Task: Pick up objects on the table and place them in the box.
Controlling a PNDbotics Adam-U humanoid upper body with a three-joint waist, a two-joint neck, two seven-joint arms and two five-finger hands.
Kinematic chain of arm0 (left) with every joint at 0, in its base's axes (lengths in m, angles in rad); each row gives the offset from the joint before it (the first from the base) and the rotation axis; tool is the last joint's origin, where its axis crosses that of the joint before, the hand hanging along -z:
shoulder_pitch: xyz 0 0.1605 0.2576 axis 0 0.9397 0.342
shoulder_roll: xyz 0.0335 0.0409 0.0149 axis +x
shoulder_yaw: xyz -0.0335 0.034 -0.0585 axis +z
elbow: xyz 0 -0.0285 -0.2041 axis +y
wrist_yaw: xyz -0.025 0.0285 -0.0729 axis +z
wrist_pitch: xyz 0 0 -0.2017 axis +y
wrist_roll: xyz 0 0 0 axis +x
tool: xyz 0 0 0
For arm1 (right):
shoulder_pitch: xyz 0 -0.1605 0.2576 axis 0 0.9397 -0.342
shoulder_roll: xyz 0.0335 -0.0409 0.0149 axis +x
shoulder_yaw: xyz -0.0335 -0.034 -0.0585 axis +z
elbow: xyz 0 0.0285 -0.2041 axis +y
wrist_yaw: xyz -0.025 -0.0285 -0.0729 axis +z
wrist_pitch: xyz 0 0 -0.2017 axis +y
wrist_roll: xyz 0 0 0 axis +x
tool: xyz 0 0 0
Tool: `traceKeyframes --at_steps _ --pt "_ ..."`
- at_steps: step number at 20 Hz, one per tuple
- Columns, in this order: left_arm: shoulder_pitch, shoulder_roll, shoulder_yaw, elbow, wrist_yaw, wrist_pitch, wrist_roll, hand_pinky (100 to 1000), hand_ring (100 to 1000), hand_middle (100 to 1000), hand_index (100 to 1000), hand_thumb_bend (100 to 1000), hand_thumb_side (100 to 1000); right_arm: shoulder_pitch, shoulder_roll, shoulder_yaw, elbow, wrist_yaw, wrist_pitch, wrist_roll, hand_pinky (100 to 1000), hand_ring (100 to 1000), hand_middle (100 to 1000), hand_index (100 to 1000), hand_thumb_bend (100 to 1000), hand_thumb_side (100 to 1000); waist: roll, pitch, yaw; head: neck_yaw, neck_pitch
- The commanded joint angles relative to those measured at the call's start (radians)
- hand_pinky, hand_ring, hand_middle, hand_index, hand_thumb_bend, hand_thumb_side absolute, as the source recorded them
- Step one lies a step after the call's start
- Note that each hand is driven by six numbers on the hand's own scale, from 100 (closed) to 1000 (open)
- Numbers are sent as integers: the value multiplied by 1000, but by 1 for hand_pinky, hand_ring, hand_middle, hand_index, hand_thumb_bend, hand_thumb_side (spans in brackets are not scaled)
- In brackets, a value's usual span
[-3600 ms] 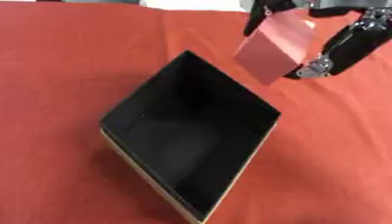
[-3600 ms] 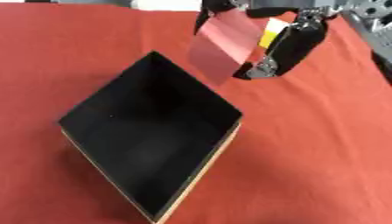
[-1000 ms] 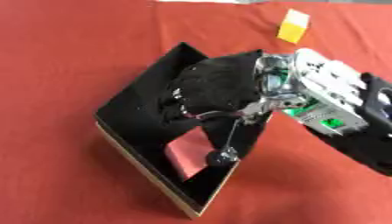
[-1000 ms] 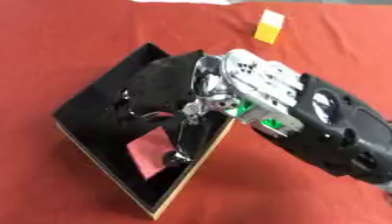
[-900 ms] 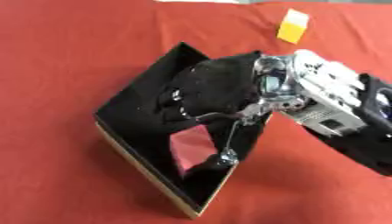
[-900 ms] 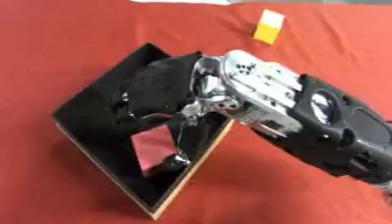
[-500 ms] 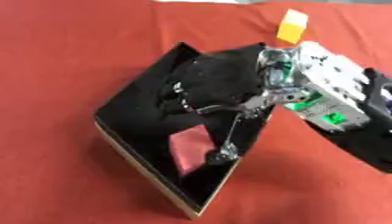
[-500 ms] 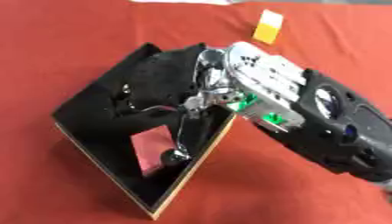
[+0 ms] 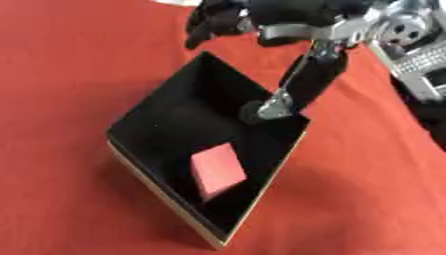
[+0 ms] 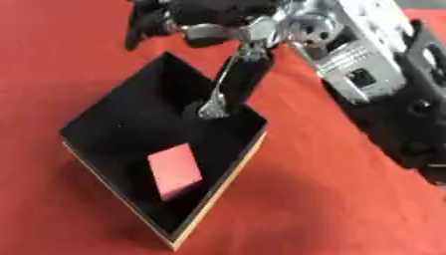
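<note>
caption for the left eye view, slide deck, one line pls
Right hand hangs open above the black box on red cloth; a red block lies inside, not held.

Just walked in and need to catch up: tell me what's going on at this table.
The robot's right hand hangs open above the far corner of the black box, holding nothing. A pink block lies inside the box on its floor, apart from the hand. The box sits on a red cloth. The left hand is not in view.
</note>
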Motion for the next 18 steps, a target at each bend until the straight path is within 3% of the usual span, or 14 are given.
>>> traceKeyframes --at_steps 1,5,10,18 --pt "-4 19 4 -15 -5 1 4 575 754 672 843 203 822 7 -72 -73 -16 45 49 -25 877 952 892 932 534 305 4 -24 0 -2 -3" --pt "-3 19 4 -15 -6 1 4 575 755 672 842 202 822 36 -107 -126 17 127 121 -24 880 957 896 935 551 308 5 -23 1 -4 -4" --pt "-5 19 4 -15 -6 3 3 575 755 671 842 201 822 36 -106 -153 204 197 165 -43 882 955 891 938 511 352 9 -20 3 -7 -6" --pt "-6 18 3 -15 -6 4 2 575 756 671 842 199 821 -15 -71 -178 514 256 163 -69 887 958 889 941 476 413 12 -20 6 -10 -13"
